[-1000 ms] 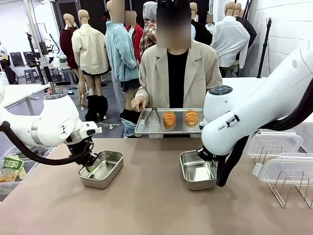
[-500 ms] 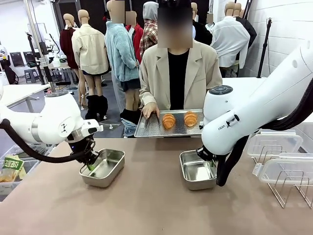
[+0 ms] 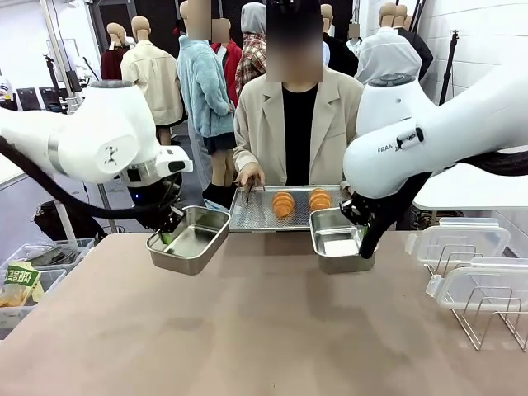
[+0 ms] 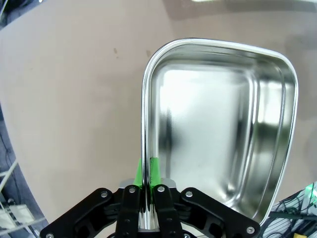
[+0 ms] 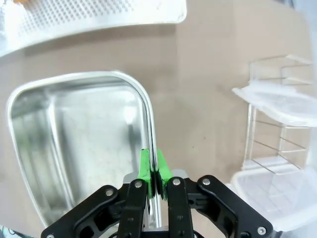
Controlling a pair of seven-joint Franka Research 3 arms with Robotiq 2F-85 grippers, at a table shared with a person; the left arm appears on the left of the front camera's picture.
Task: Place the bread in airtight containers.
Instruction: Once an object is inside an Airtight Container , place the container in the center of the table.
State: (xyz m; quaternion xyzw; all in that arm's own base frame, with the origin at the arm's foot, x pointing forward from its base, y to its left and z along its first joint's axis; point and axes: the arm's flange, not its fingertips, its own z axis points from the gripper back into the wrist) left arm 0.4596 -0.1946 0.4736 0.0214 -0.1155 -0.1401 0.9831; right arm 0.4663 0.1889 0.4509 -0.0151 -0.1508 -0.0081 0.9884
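Two croissants (image 3: 284, 202), on the tray (image 3: 247, 216) at the table's far side. Left container (image 3: 194, 239): empty, rim clamped by left gripper (image 3: 168, 237). Right container (image 3: 337, 241): empty, rim clamped by right gripper (image 3: 361, 234). Handling: hold both level, mouths up, steady just beside tray for loading.

Setting: robot research lab or test hall.
Evidence: two white jointed robot arms, left (image 3: 99, 144) and right (image 3: 437, 136), working at a plain brown worktable (image 3: 247, 330). White-painted block wall (image 3: 487, 49) at far right, with a black tripod stand (image 3: 450, 66) before it. Clear plastic storage bin (image 3: 58, 257) at near left, beside the table.
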